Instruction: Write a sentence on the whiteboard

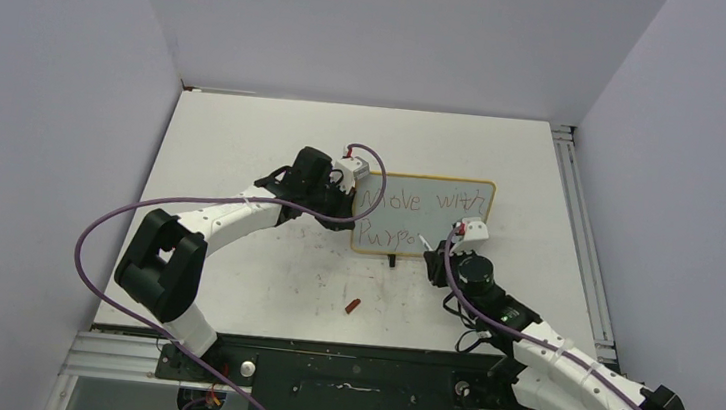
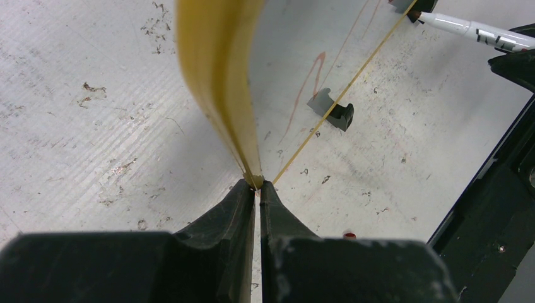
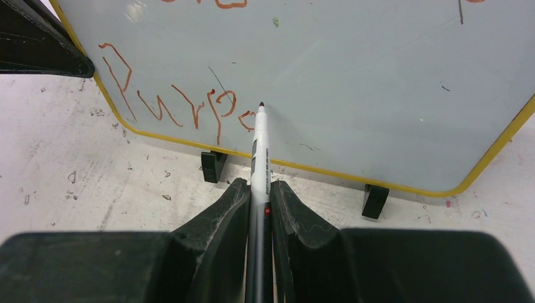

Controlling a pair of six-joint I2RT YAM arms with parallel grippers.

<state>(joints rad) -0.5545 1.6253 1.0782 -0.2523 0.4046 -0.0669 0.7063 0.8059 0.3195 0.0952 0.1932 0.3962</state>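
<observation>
The whiteboard (image 1: pixel 433 222) stands on its feet a little past the middle of the desk (image 1: pixel 244 143), toward 3 o'clock from the desk's centre in the top view. Its long axis runs from 9 to 3 o'clock and its face is turned to the arms. The left gripper (image 2: pixel 257 185) is pinched tight on the yellow frame (image 2: pixel 217 76) at the board's 9 o'clock edge, bracing it. The right gripper (image 3: pixel 258 184) is closed narrow around a marker (image 3: pixel 257 148). In the right wrist view the marker's long axis points straight to 12 o'clock from the gripper, and its dark tip is at the board's face on the lower line; whether it touches cannot be told. The sentence (image 3: pixel 189 107) as it stands reads "Move with" above and "Purp" plus a rounded, perhaps unfinished letter below. That last letter sits just at 8 o'clock of the tip. Bare board runs from the tip toward 3 o'clock, so I judge that the coming strokes must travel that way, along the board's long axis. The right arm is the nearer one for that work, being directly before the open space, while the left arm is at the far end. Two black feet (image 3: pixel 213 165) sit under the lower frame, at 6 o'clock of the writing. A small red cap (image 1: pixel 353 306) lies on the desk at 7 o'clock of the board, well apart from both grippers.
</observation>
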